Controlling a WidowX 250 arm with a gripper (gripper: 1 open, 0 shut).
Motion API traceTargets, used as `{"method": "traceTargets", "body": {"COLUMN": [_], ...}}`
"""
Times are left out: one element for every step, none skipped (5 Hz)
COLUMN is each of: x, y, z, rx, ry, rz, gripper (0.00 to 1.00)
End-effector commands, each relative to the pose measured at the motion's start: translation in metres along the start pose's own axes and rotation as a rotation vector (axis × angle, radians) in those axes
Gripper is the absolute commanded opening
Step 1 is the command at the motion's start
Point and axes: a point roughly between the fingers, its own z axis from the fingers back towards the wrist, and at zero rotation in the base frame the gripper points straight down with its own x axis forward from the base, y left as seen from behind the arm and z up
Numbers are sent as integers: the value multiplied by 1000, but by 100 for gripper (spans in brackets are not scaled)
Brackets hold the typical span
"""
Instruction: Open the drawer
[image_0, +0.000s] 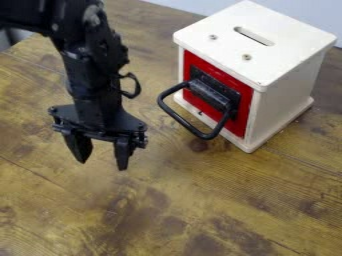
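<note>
The drawer (214, 97) shows a red frame and black front panel in the left face of a cream-white cabinet (259, 50). Its big black loop handle (189, 113) juts out toward the lower left, just above the wood. The drawer front sits about flush with the cabinet face. My black gripper (100, 154) hangs left of the handle, fingers pointing down and spread apart, holding nothing. A gap of bare table separates it from the handle.
The wooden table (214, 210) stretches out in front and to the right. My black arm (83, 50) rises toward the upper left. The cabinet top has a slot.
</note>
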Motion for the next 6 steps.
{"method": "traceTargets", "body": {"x": [20, 15, 13, 12, 19, 34], "y": [2, -7, -18, -29, -45, -58], "z": [8, 10, 14, 14, 16, 17], "rx": [-15, 0, 4, 4, 27, 24], "ry": [-74, -74, -73, -69, -65, -49], "rz": [138, 254, 378, 468, 586, 646], "gripper": [100, 100, 100, 100, 100, 100]}}
